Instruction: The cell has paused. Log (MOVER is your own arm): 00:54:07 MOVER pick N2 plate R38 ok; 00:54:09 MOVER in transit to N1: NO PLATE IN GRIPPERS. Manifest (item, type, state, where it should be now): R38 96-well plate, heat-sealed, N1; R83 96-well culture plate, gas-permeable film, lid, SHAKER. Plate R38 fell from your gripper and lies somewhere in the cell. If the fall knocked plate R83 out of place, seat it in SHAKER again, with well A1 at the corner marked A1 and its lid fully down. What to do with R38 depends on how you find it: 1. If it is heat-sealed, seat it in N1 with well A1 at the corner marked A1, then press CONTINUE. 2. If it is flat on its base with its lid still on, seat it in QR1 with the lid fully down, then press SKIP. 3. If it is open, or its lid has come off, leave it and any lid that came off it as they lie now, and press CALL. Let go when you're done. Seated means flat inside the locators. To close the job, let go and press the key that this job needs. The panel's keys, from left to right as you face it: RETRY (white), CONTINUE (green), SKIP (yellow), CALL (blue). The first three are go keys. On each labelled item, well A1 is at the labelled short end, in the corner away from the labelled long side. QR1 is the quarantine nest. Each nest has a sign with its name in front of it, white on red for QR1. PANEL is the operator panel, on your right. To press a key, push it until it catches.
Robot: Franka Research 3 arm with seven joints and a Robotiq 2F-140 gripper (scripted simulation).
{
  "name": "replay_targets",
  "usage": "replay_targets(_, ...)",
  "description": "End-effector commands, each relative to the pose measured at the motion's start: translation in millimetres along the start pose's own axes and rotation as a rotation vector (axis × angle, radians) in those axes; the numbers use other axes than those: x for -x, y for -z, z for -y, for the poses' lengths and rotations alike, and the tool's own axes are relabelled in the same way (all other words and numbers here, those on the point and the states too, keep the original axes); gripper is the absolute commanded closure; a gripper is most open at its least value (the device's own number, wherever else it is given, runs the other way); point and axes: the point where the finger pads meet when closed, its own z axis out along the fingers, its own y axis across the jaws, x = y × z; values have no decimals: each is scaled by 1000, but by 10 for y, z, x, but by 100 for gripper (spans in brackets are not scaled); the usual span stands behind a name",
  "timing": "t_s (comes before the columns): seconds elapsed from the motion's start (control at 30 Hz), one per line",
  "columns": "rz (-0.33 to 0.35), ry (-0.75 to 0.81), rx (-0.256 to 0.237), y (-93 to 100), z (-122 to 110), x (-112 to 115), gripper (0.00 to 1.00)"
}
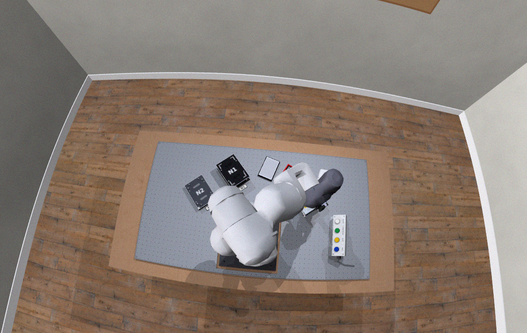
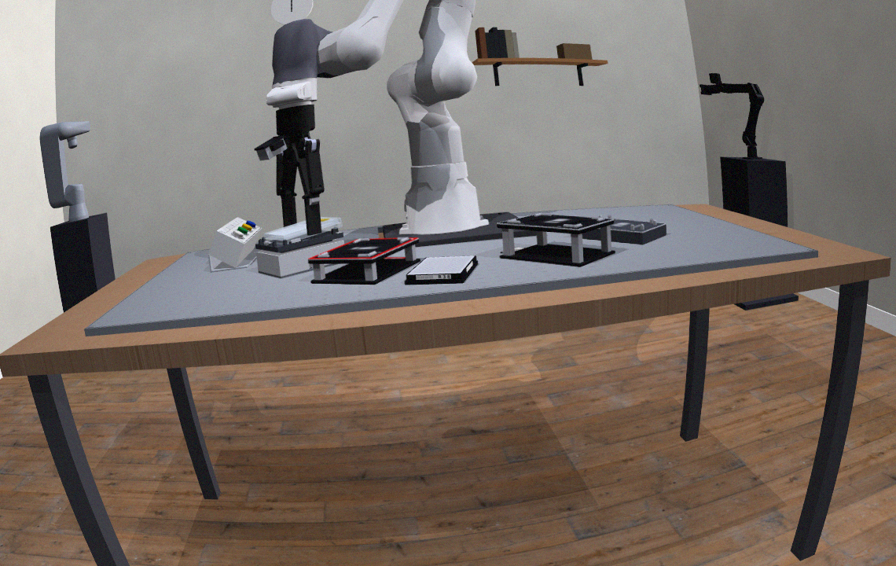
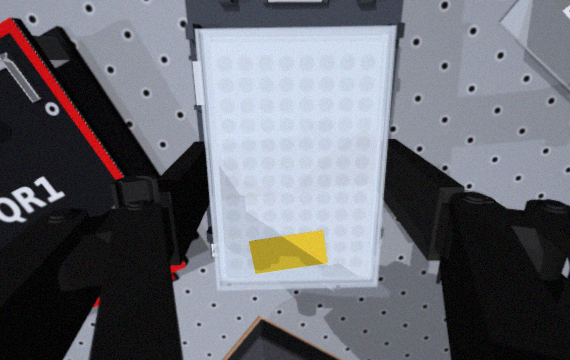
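The arm (image 1: 244, 236) (image 2: 437, 63) has its gripper (image 2: 300, 226) (image 3: 295, 165) pinching plate R83 (image 1: 307, 210) (image 2: 289, 230) (image 3: 290, 200) at the shaker, three o'clock from mat middle. N1 (image 1: 232, 170) (image 2: 555, 224), eleven o'clock, waits bare. R38 (image 1: 268, 168) (image 2: 441, 266), one o'clock, looks sealed. Seating both, then green key (image 1: 337, 230) (image 2: 243, 229), remain.

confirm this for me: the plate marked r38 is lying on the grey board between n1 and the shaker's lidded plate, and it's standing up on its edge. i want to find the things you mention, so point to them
Not quite: the plate marked R38 (image 1: 268, 168) (image 2: 441, 267) lies flat, not on edge, as the exterior view shows. The rest stands.
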Motion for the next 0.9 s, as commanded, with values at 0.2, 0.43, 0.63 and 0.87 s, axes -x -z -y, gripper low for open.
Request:
replay_targets(0.2, 3, -1, 2, -16, -5, 11, 90)
replay_targets(0.43, 3, -1, 2, -14, -5, 11, 90)
replay_targets(0.63, 3, -1, 1, -3, -5, 11, 90)
replay_targets(0.87, 3, -1, 2, 19, -5, 11, 90)
